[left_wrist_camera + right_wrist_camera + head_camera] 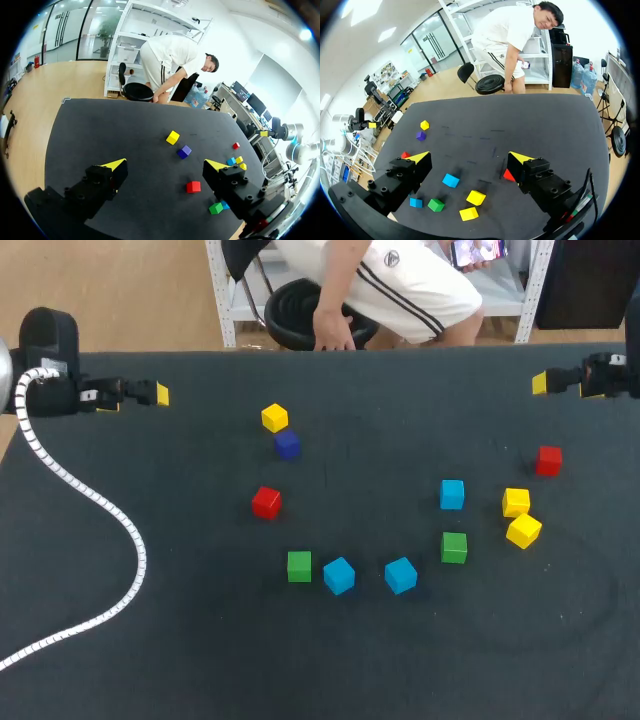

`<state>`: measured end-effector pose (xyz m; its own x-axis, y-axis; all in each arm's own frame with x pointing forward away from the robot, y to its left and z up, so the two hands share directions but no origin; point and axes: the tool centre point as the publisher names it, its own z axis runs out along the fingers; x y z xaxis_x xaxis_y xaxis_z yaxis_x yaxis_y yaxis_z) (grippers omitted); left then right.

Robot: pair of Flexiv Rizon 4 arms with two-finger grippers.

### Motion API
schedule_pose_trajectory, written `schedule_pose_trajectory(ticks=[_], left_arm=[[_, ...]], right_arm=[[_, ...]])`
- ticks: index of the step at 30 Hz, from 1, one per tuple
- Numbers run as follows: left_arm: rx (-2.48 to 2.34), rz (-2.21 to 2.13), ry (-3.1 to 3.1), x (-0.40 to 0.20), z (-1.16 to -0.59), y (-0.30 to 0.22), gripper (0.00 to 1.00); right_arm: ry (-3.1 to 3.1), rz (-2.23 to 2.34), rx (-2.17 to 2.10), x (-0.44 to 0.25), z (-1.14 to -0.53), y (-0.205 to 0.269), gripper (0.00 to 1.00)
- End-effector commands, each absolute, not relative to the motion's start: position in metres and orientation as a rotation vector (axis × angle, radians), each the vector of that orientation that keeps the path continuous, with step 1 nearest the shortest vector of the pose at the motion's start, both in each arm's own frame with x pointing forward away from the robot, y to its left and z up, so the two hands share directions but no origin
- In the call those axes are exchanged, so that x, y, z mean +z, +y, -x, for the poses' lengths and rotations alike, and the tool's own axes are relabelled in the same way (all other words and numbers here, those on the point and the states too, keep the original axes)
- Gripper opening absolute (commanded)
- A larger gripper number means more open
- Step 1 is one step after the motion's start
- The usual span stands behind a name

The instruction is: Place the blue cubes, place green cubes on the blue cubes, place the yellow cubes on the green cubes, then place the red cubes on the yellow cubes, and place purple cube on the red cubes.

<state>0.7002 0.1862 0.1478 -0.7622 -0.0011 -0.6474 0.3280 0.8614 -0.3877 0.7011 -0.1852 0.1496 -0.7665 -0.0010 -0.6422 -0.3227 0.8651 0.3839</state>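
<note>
Your left fingers (116, 164) and right fingers (519, 158) both stand wide apart, holding nothing, near the far corners of the black worktop (200, 660). Every cube lies loose, none stacked. Near you, a row runs green cube (299, 565), blue cube (339, 575), second blue cube (401, 575), second green cube (454, 547). A third blue cube (452, 494) sits just beyond. A yellow cube (516, 502), second yellow cube (523, 530) and red cube (548, 460) lie right; a third yellow cube (275, 418), purple cube (287, 445) and second red cube (266, 502) lie left.

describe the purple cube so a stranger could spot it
On the black table, look left of centre toward the far side for a yellow cube. The purple cube sits just beside it, on its near side; it is the only dark purple one.
</note>
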Motion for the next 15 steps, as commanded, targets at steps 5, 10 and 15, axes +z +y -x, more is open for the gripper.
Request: schedule_pose_trajectory(ticks=[5, 10, 15], left_arm=[[-0.639, -0.235, 2.373, 0.179, -0.729, 0.134, 1.00], [-0.639, -0.235, 2.373, 0.179, -0.729, 0.134, 1.00], [-0.639, -0.235, 2.373, 0.179, -0.729, 0.134, 1.00]], right_arm=[[2.374, 0.231, 0.635, 0.150, -0.700, -0.185, 1.00], [2.374, 0.231, 0.635, 0.150, -0.700, -0.185, 1.00], [2.374, 0.231, 0.635, 0.150, -0.700, -0.185, 1.00]])
